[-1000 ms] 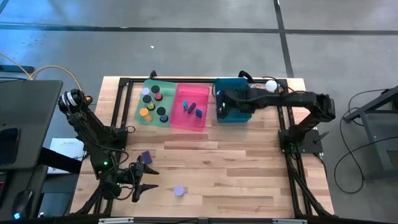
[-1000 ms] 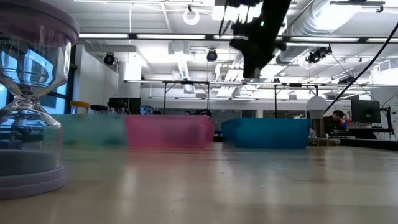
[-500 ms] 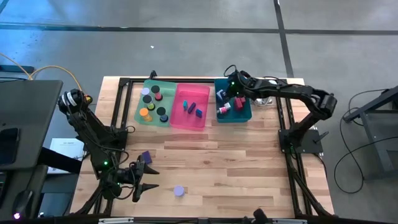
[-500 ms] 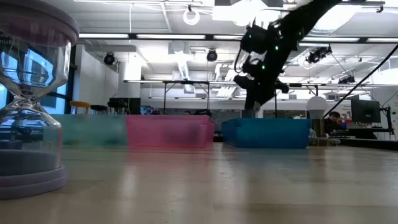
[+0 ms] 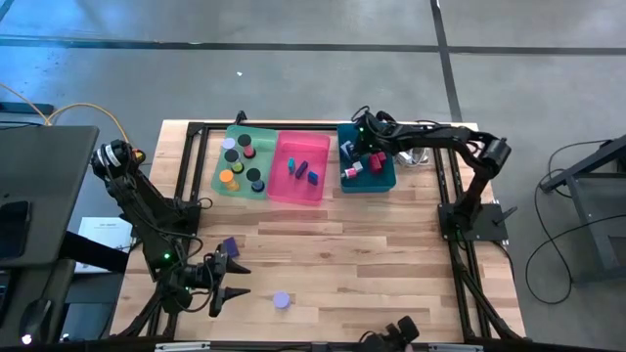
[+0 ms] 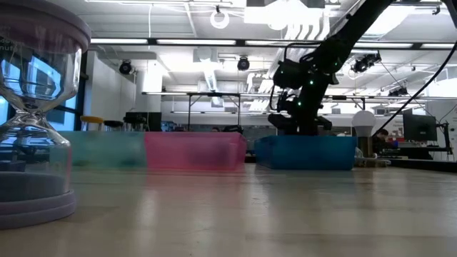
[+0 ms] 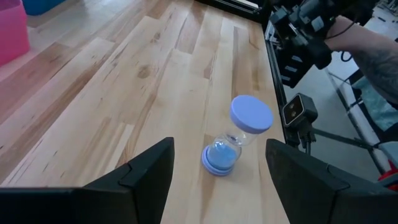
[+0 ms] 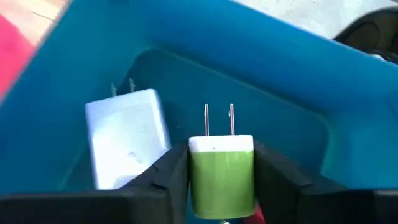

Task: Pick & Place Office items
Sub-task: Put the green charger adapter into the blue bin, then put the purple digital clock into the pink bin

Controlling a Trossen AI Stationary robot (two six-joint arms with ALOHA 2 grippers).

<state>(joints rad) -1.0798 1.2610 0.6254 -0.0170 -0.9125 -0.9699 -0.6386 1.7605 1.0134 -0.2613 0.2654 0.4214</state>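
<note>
You are seeing the right pincer (image 8: 221, 186) hanging over the teal bin (image 5: 383, 179), its fingers (image 8: 171, 177) closed against both sides of a green plug block (image 8: 221, 171) with the prongs pointing away from the wrist; inside that bin a pale blue plug block (image 8: 129, 137) is lying just beside the green one, and from above red and pink pieces (image 5: 352, 164) are showing in the bin too; the pink bin (image 5: 301, 196) is sitting just beside the teal bin, holding a cyan piece, a purple piece and a blue piece (image 5: 313, 177); the green bin (image 5: 223, 186) is sitting beyond the pink one, holding round discs (image 5: 228, 177); the left pincer (image 5: 225, 284) is waiting well apart from the teal bin, at the near part of the worktop (image 5: 391, 264), its fingers (image 7: 146, 171) spread wide and gripping nothing; a lavender hourglass (image 7: 239, 134) is standing upright just ahead of it; a purple block (image 5: 230, 244) is lying near that pincer.
</note>
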